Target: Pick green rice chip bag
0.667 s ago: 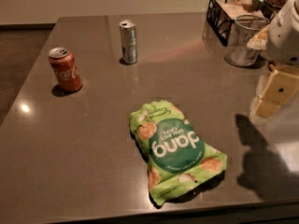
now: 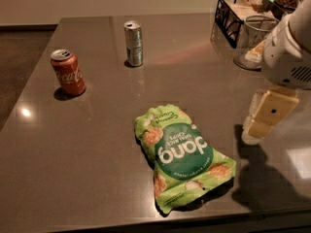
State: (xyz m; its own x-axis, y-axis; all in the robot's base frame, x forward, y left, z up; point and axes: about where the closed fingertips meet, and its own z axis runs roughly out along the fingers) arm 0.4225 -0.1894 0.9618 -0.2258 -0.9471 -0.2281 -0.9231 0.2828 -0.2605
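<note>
The green rice chip bag lies flat on the dark table, near the front edge. It is a light-green pouch with a dark green circle, white "dang" lettering upside down to me, and pictured tan chips. My gripper hangs from the white arm at the right, above the table. It is to the right of the bag, apart from it and holding nothing. Its shadow falls on the table to the right of the bag.
A red Coca-Cola can stands at the left. A slim silver can stands behind the bag. A black wire basket and a clear glass container stand at the back right. The table's front edge is just below the bag.
My gripper has moved left and down, closer to the bag. The bag and the cans have not moved.
</note>
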